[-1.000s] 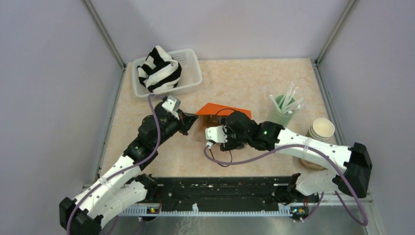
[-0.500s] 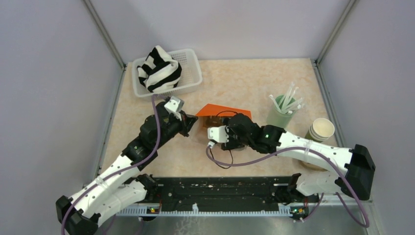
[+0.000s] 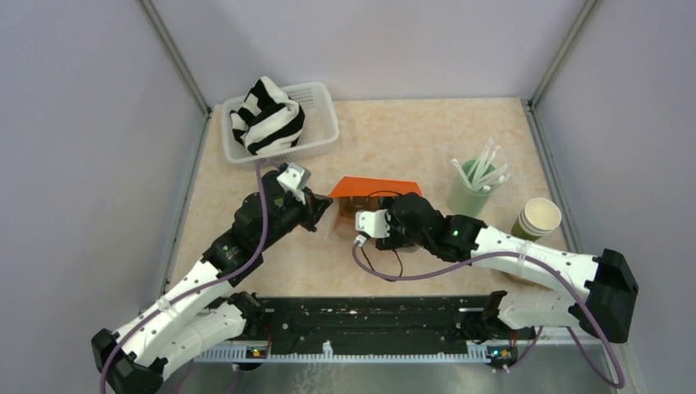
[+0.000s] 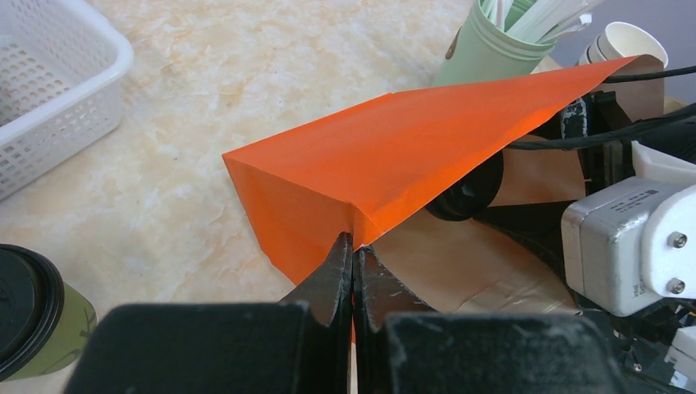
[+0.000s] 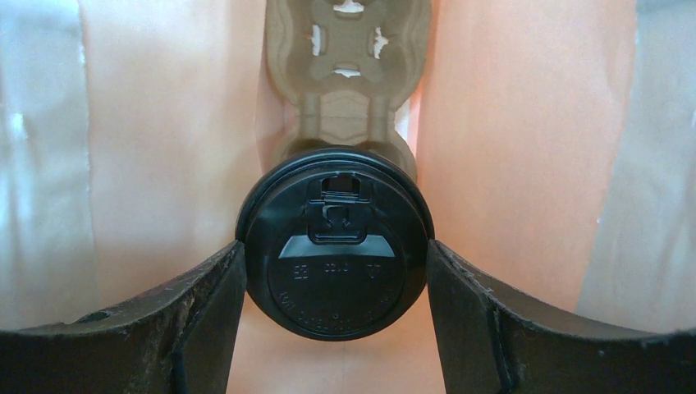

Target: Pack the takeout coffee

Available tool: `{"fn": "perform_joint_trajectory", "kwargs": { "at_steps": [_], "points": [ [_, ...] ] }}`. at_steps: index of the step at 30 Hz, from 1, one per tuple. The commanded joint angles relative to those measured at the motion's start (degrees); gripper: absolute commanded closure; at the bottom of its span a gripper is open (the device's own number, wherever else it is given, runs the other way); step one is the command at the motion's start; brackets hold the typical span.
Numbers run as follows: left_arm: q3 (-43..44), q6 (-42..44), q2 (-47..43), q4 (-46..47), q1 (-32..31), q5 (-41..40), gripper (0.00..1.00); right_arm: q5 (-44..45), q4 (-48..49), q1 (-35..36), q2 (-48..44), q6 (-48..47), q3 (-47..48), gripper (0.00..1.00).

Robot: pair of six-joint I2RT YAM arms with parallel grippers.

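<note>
An orange paper bag point(image 3: 373, 185) lies on its side mid-table, mouth toward my arms. My left gripper point(image 4: 354, 246) is shut on the bag's upper mouth edge point(image 4: 394, 156) and holds it up. My right gripper point(image 5: 335, 250) reaches into the bag, shut on a coffee cup with a black lid point(image 5: 336, 279). The cup is just in front of a brown cardboard cup carrier point(image 5: 349, 82) lying inside the bag. A second dark green cup with a black lid point(image 4: 25, 312) stands on the table left of the bag; my left arm hides it in the top view.
A white basket point(image 3: 318, 97) with a striped black-and-white cloth point(image 3: 267, 116) sits at the back left. A pale mint tumbler of white straws point(image 3: 468, 194) and a stack of open paper cups point(image 3: 538, 217) stand to the right of the bag.
My right arm has pushed forward, carrying the cup deeper into the bag. My left gripper has kept hold of the bag's edge and stayed in place.
</note>
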Motion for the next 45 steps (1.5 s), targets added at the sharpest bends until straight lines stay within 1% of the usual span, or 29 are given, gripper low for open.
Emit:
{"fn": "perform_joint_trajectory", "kwargs": {
  "at_steps": [1,8,12,16,21,24,28,36,45],
  "points": [
    [3.12,0.67,-0.35,-1.56,-0.32,0.68,1.0,3.55,2.96,-0.62,-1.24,0.84,-0.08,0.53],
    [1.15,0.83,-0.96,-1.48,-0.69,1.39,1.0,5.8,10.98,-1.34,0.36,-0.98,-0.78,0.52],
    [0.02,0.6,-1.91,-1.0,-1.13,1.57,1.0,5.26,13.42,-2.69,1.04,-2.28,-2.58,0.52],
    [-0.63,0.47,-2.32,-1.17,-1.53,1.48,1.0,7.08,16.64,-3.56,1.91,-3.31,-3.84,0.52],
    [-0.19,0.43,-1.83,-0.72,-1.62,2.19,1.0,5.16,18.71,-3.93,3.23,-3.04,-3.72,0.52],
    [0.06,1.26,-1.54,-0.94,-1.65,2.2,1.0,2.12,18.49,-3.95,4.2,-2.67,-2.33,0.52],
    [0.55,1.9,-1.62,-1.24,-1.63,2.86,1.0,1.86,19.95,-4.05,6.3,-4.03,-2.13,0.52],
    [2.28,3.31,-1.32,-3.27,-1.63,2.71,1.0,-0.56,21.22,-4.79,8.26,-3.43,-2.7,0.52],
    [2.17,4.16,-1.28,-4.02,-1.63,1.81,1.0,-2.47,12.49,-4.89,5.99,3.02,2.03,0.53]
  ]
}}
